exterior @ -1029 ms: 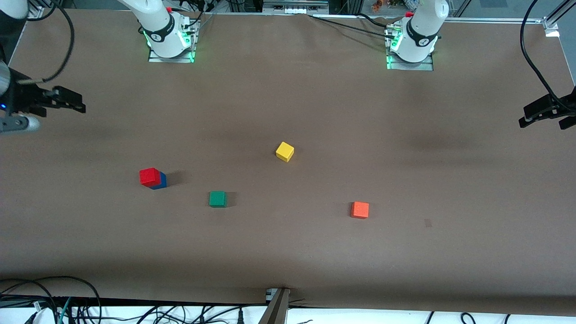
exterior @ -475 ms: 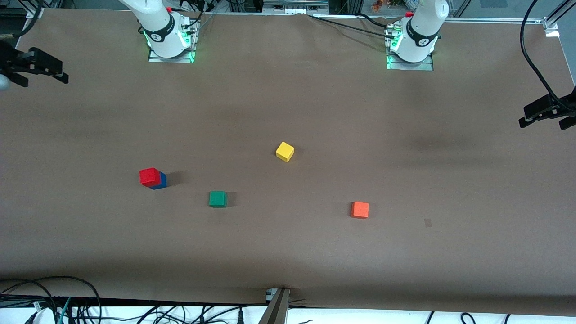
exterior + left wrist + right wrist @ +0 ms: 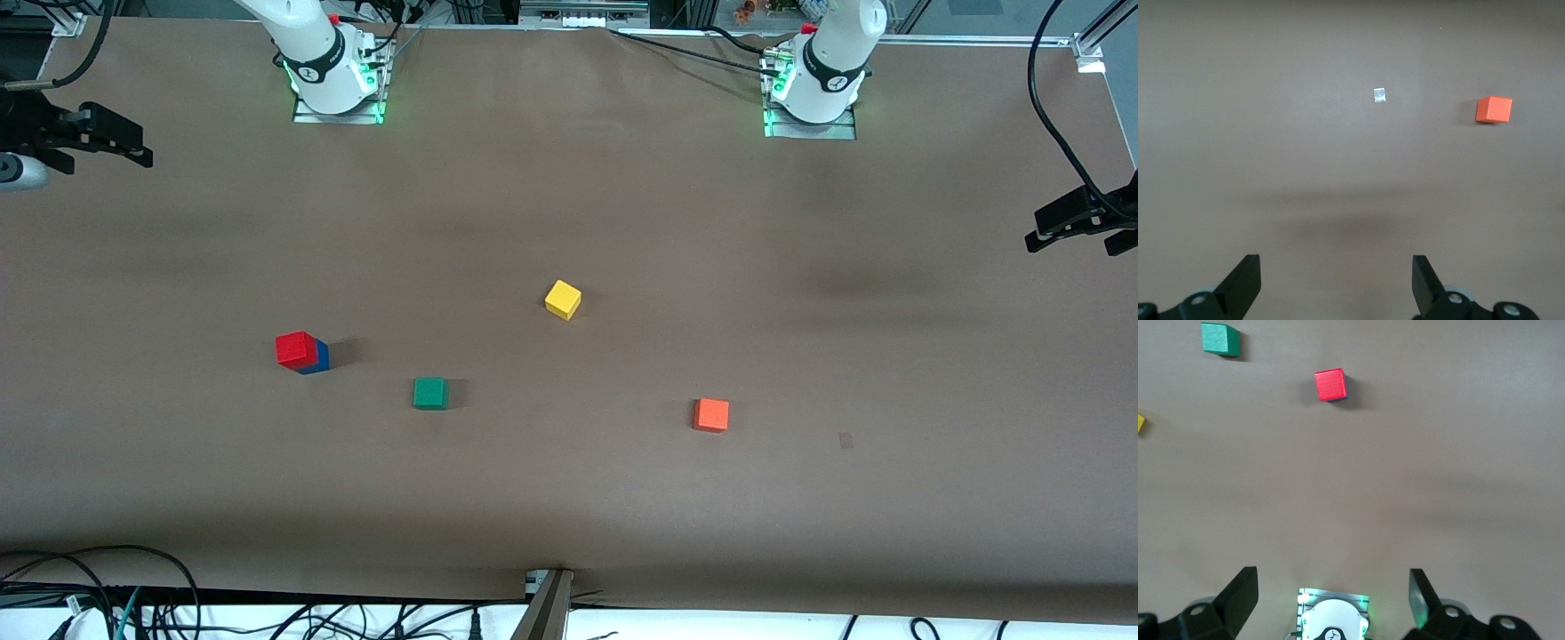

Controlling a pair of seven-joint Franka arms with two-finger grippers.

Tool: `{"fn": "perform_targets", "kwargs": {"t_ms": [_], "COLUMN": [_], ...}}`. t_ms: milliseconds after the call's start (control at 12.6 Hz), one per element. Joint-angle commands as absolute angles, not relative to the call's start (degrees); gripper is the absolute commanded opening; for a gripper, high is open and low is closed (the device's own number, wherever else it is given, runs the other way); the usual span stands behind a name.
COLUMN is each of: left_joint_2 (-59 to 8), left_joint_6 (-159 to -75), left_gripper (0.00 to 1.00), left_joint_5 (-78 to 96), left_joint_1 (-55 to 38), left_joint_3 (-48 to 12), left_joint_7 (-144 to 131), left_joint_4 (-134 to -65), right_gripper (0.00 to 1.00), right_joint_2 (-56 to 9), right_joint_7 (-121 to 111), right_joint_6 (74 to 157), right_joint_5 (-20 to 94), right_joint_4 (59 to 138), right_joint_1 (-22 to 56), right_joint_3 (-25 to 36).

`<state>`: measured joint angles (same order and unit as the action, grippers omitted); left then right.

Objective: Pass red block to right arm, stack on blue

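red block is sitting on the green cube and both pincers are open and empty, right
Not quite. The front view shows the red block resting on the blue cube; the green cube sits alone. The left pincer and right pincer are indeed open and empty.

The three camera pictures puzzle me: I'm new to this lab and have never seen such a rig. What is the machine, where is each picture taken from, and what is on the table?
Two white robot arms are bolted to a brown table. One picture looks down from a high camera facing them; the other two come from cameras on each arm's wrist, looking past its black fingers. The left gripper waits over its end of the table, the right gripper over the other end. Both are open and hold nothing. On the table, the red block sits on the blue block. The green block, yellow block and orange block lie apart. The right wrist picture shows the stack; the left shows the orange block.
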<state>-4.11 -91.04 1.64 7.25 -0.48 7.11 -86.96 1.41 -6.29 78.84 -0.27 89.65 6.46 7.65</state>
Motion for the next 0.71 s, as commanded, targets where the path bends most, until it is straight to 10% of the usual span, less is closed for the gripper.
{"fn": "perform_targets", "kwargs": {"t_ms": [0, 633], "left_joint_2": [-4.57, -4.57], "left_joint_6": [-90.53, -90.61], "left_gripper": [1.0, 1.0], "left_joint_5": [0.35, 0.44], "left_joint_1": [7.38, 7.38], "left_joint_3": [-0.79, -0.79], "left_joint_7": [8.09, 8.09], "left_joint_4": [-85.69, -85.69], "right_gripper": [1.0, 1.0], "right_joint_2": [-0.7, -0.97], "right_joint_7": [-6.15, -6.33], "right_joint_6": [78.4, 78.31], "right_joint_5": [-2.19, -2.2], "right_joint_4": [86.93, 86.92], "right_joint_1": [5.8, 5.8], "right_joint_3": [7.21, 7.73]}}
